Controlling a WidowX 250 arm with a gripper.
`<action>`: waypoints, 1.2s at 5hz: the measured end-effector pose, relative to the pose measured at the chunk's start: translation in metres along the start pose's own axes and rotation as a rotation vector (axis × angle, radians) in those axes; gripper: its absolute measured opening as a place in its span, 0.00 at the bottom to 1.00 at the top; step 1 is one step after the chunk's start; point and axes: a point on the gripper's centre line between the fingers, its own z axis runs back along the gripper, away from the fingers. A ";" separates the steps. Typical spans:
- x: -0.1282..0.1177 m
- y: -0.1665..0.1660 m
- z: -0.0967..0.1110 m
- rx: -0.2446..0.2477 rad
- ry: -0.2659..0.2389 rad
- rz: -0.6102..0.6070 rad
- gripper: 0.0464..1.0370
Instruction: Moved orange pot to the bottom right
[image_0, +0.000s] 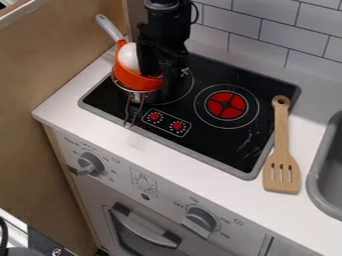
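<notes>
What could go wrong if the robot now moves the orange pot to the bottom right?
The orange pot seems to rest on a metal vessel, which may get dragged along. The white object inside the pot could fall out if it tilts. The wooden spatula overlaps the right edge of the stove, so the pot might bump it.

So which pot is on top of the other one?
The orange pot: it sits on the silver pot, and it has a white rounded thing in it.
</notes>
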 end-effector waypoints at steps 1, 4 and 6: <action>-0.003 0.004 0.000 0.011 0.008 0.010 0.91; -0.009 0.008 -0.006 -0.016 -0.005 0.040 0.12; -0.013 0.007 -0.004 -0.057 0.001 0.044 0.01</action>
